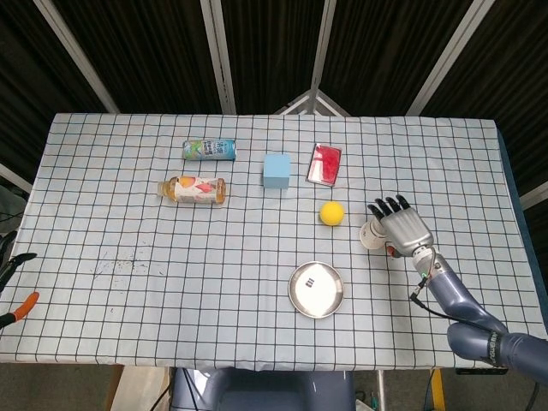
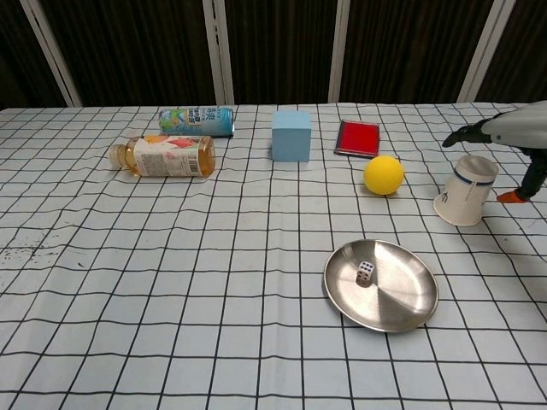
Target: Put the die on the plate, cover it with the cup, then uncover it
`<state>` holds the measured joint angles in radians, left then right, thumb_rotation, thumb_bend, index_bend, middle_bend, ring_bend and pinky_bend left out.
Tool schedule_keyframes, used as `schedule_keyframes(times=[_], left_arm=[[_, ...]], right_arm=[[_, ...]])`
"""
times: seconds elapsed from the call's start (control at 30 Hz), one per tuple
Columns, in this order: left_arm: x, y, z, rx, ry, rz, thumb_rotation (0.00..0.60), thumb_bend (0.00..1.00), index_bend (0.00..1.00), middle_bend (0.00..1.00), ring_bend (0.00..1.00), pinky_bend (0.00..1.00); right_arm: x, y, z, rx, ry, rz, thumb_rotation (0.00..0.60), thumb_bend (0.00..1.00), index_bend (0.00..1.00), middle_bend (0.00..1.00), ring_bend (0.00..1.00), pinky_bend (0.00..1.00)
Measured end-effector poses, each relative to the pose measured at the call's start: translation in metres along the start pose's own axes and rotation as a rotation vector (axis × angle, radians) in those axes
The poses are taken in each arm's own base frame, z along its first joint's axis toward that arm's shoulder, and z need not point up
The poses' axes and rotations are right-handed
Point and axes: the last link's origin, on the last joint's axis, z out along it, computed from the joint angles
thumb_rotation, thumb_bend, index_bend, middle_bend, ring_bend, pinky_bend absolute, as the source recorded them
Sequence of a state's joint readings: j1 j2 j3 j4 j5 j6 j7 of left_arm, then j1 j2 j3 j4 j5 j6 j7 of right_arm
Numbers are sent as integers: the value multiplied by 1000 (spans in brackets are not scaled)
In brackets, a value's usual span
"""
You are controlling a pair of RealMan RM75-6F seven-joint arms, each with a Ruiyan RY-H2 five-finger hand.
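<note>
On the checked cloth, the right hand (image 1: 402,231) spreads empty fingers (image 2: 461,135) beside a paper cup (image 2: 464,190).

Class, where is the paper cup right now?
In the chest view the paper cup sits mouth-down at the table's right side, right of the yellow ball, beside the right hand's spread fingers.

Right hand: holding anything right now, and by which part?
Nothing held. The right hand is open, fingers spread beside the cup, which sits mouth-down on the table beside the yellow ball.
</note>
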<state>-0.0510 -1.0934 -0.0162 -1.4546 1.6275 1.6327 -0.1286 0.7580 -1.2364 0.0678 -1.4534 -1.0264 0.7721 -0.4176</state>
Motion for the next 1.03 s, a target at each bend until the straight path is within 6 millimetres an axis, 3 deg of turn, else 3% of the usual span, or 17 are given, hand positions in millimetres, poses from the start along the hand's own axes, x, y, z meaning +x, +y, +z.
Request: schedule_keyframes(times=[0.17,0.33,0.43,0.7,0.8,1.03], left_arm=[[2,0,-1,-1,4,-8,600,384,254,0,0,23],[5,-2,-4,0,17,-22,600,385,254,0,0,23],[7,-2,-6,-5,22,-29,600,385,254,0,0,23],[11,-3,-10,-7,33,-43,600,385,253,0,0,24],[14,-5,-11,-3,45,-53,600,385,253,0,0,24],[21,-11,-15,7,76,-74,600,385,253,0,0,23]], right_arm=[[10,2,-32,0,-11,2,600,294,0,57,0,0],[18,-2,-84,-38,38,72,600,294,0,57,0,0],[17,6,-117,-102,102,106,600,294,0,57,0,0],[-22,10,-213,-244,158,266,600,293,0,57,0,0],[-32,10,-230,-273,176,313,600,294,0,57,0,0],[-48,22,-241,-317,229,311,600,294,0,57,0,0]])
